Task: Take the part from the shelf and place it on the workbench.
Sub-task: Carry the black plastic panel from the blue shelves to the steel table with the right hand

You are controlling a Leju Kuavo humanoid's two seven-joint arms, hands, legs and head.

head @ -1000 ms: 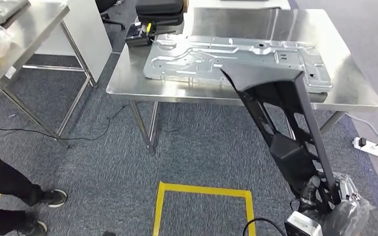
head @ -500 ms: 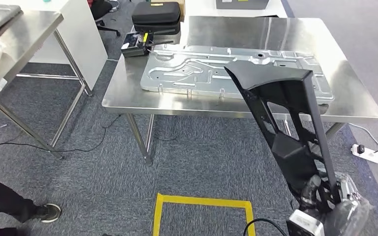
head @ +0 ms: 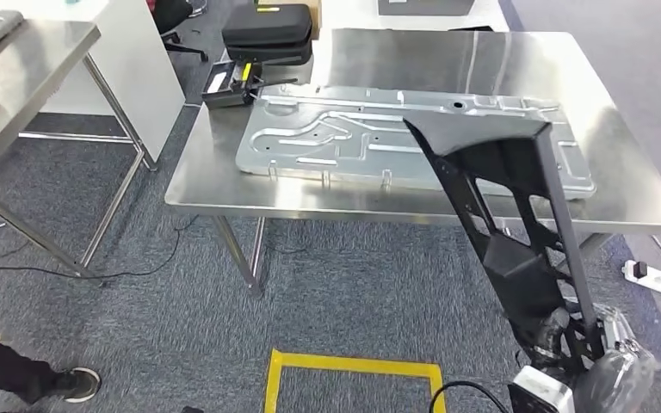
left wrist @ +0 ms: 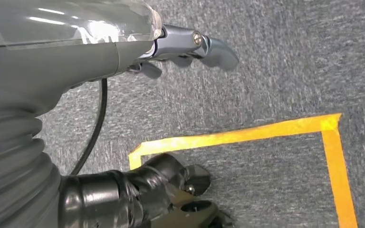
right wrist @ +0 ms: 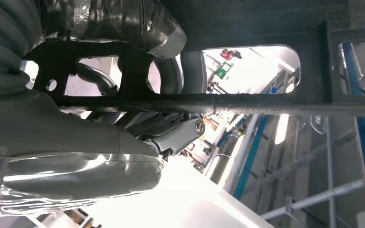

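While the right hand [head: 559,335] grips the lower end of the long black part [head: 508,206], the head view shows that part slanting upward, its wide top end in front of the near edge of the steel workbench [head: 224,185]. A pressed metal panel [head: 327,142] lies flat on the workbench, with a black case [head: 267,30] at the far corner. From the right wrist view, the fingers [right wrist: 123,71] are wrapped around a rib of the part's open frame. The left wrist view looks down at grey carpet and yellow floor tape [left wrist: 247,135]; the left hand [left wrist: 180,47] holds nothing, its fingers seemingly loosely apart.
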